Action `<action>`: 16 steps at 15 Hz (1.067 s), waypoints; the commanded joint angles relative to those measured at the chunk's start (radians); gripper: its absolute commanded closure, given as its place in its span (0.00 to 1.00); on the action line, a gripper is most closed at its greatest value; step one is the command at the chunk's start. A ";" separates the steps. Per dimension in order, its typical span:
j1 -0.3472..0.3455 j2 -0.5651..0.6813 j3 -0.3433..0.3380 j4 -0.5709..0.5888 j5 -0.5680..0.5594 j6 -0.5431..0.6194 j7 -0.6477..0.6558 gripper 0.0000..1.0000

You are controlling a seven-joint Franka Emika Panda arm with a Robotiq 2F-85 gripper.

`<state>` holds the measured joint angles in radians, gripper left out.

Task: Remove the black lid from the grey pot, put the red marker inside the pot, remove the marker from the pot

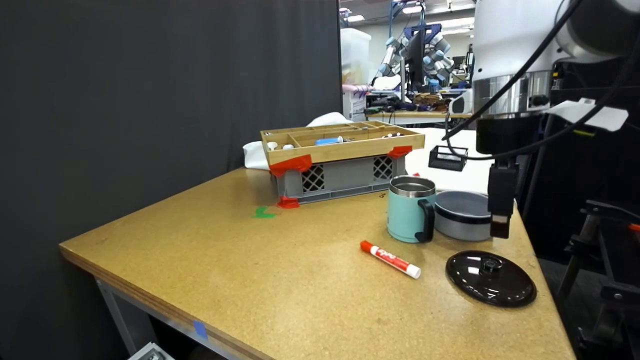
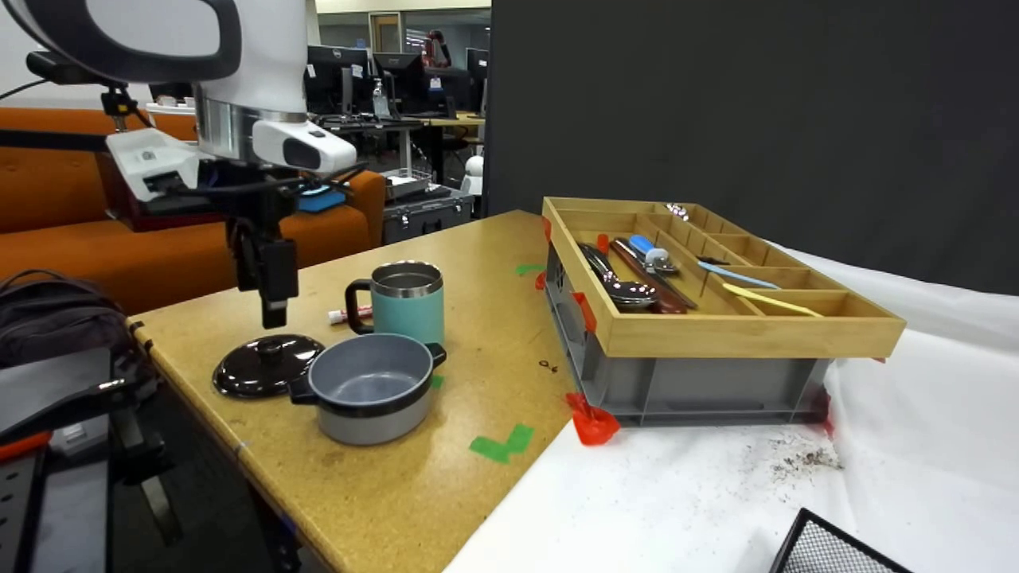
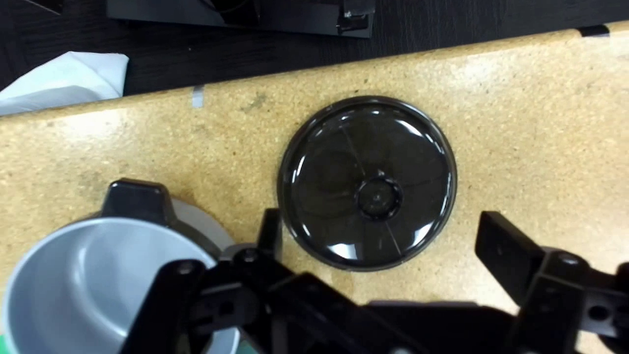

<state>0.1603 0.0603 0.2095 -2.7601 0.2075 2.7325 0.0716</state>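
Black and glossy, the lid (image 3: pixel 367 183) lies beside the grey pot (image 2: pixel 374 418), beneath the gripper (image 3: pixel 388 243), jaws spread wide; the red marker (image 1: pixel 391 259) rests on the table (image 1: pixel 250 260) near the teal mug (image 1: pixel 406 215).

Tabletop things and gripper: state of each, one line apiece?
gripper: open, holding nothing
grey pot: upright, uncovered
black lid: off the pot, lying flat, knob up
red marker: lying on its side, looks capped
teal mug: upright, without a lid
wooden tray: open-topped, holding utensils
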 commanded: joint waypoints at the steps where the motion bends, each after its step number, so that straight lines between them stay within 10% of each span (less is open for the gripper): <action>1: -0.008 -0.163 -0.030 -0.030 -0.007 -0.122 0.027 0.00; 16: 0.150 -0.325 0.089 0.116 0.119 -0.306 0.326 0.00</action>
<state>0.3068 -0.2850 0.2996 -2.6705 0.2926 2.4334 0.4057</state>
